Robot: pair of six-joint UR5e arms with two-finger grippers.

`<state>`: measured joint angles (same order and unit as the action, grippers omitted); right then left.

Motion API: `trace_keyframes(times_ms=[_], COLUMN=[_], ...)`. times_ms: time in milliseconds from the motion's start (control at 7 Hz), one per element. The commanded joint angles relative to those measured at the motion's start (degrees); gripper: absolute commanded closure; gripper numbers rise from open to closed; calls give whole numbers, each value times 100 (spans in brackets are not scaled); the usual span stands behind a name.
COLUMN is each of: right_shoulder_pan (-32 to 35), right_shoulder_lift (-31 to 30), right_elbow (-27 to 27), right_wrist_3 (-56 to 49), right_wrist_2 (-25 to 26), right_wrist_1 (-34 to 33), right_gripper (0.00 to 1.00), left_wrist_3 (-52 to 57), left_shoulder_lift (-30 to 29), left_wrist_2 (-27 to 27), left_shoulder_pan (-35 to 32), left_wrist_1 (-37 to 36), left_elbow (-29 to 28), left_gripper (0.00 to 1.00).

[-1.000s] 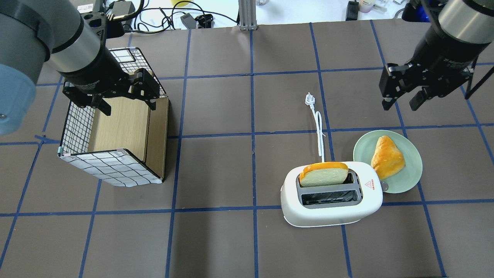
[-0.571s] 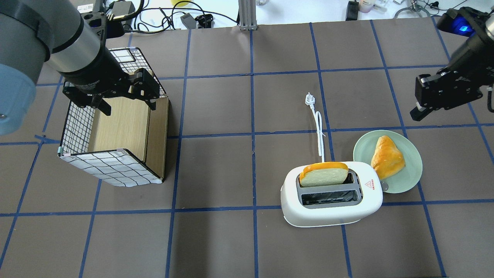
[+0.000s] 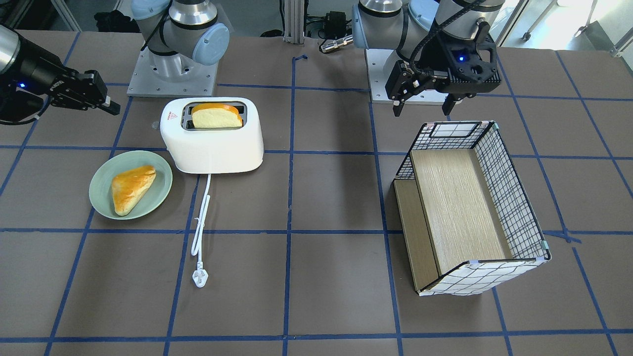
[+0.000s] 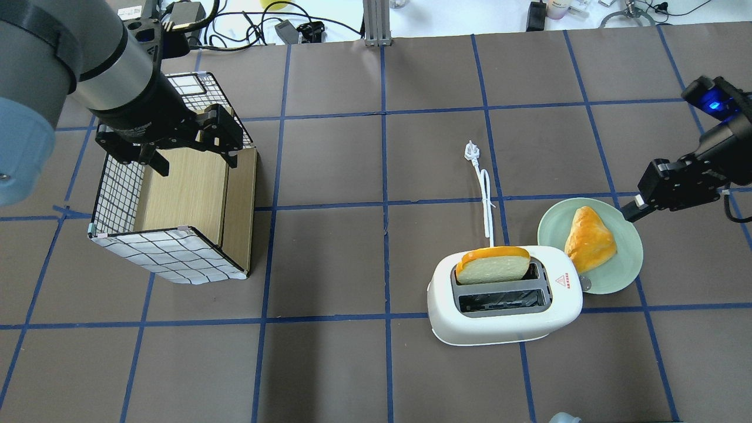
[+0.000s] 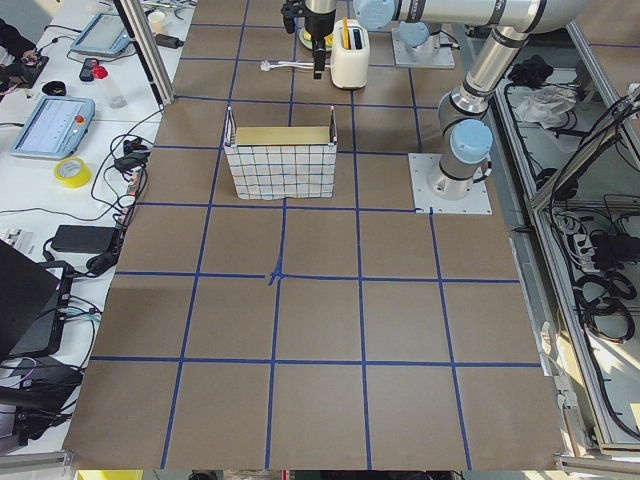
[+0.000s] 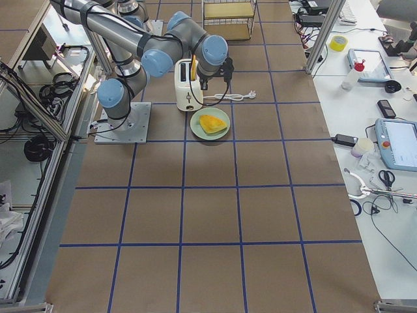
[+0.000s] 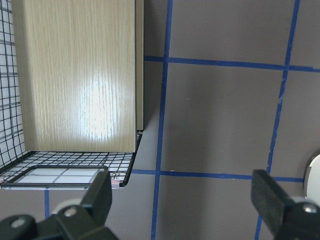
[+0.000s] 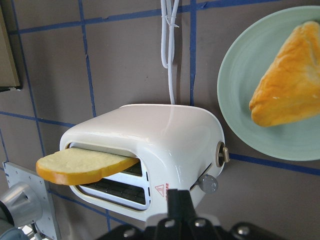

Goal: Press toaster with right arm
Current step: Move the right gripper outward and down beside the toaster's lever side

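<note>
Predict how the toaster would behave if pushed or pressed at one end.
Likely light: the toaster looks a hollow plastic shell, so a sideways push may slide it. Its broad, low body should resist tipping under a downward press. The loose, unplugged cord probably won't anchor it.

We record the right gripper tilted downward, fingers pressed together. We note the left gripper pointing down; fingers spread wide.
</note>
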<state>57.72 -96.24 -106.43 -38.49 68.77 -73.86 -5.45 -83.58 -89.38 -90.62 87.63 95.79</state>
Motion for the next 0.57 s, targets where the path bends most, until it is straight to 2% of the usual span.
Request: trace_keyframes(times_ms=[0, 429], right_shoulder_pan=[-374, -551], right_shoulder_lift=[0, 0], right_elbow=[-517, -1045], right_wrist_3=[-421, -643], right_wrist_2=[-135, -223], right_wrist_1=[126, 135], right_gripper=[100, 100], left_wrist_3=[0, 0], left_shoulder_lift=[0, 0], left_wrist_2=[0, 0], left_shoulder_pan=[0, 0], left_wrist_1=[0, 0], left_elbow=[-7, 1], left_gripper=[0, 0])
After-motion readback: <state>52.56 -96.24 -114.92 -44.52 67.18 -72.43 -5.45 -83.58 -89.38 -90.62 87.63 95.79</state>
